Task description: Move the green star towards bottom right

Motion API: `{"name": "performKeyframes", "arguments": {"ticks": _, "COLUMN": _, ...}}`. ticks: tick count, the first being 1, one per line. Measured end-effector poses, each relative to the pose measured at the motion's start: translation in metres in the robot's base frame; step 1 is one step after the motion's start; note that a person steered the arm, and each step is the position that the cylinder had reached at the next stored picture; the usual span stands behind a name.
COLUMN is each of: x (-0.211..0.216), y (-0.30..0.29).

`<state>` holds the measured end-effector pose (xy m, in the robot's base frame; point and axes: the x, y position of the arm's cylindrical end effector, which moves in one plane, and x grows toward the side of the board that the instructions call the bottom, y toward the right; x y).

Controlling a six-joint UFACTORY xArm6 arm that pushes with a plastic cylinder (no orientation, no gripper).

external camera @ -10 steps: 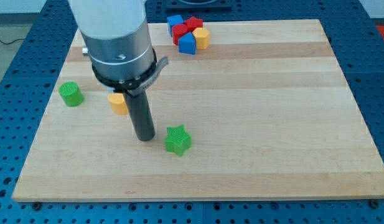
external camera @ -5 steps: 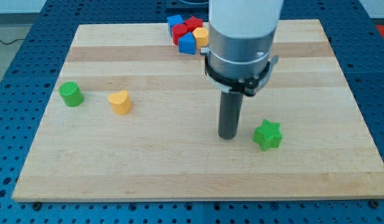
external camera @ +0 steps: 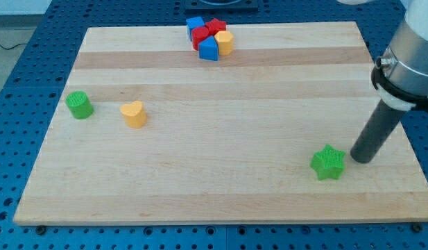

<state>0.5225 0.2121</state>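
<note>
Camera view shows the green star (external camera: 329,162) lying near the board's (external camera: 220,194) bottom right; my tip (external camera: 359,159), a bare rod holding nothing, stands just beside its right.

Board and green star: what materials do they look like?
Board: looks like pale wood, matte or lightly sealed, with visible grain and joined lengthwise strips. Green star: probably plastic, possibly 3D-printed, matte, with fine ridged lines on its sides. My tip sits just to its right.
</note>
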Motion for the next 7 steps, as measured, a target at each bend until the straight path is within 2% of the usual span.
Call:
{"name": "performKeyframes", "arguments": {"ticks": 1, "x": -0.043, "y": -0.010}}
{"name": "performKeyframes", "arguments": {"ticks": 2, "x": -0.050, "y": -0.068}}
{"name": "performKeyframes", "arguments": {"ticks": 3, "x": -0.016, "y": -0.098}}
{"name": "performKeyframes", "arguments": {"ticks": 4, "x": 0.002, "y": -0.083}}
{"name": "performKeyframes", "arguments": {"ticks": 6, "x": 0.004, "y": -0.031}}
{"name": "performKeyframes", "arguments": {"ticks": 7, "x": -0.026, "y": -0.067}}
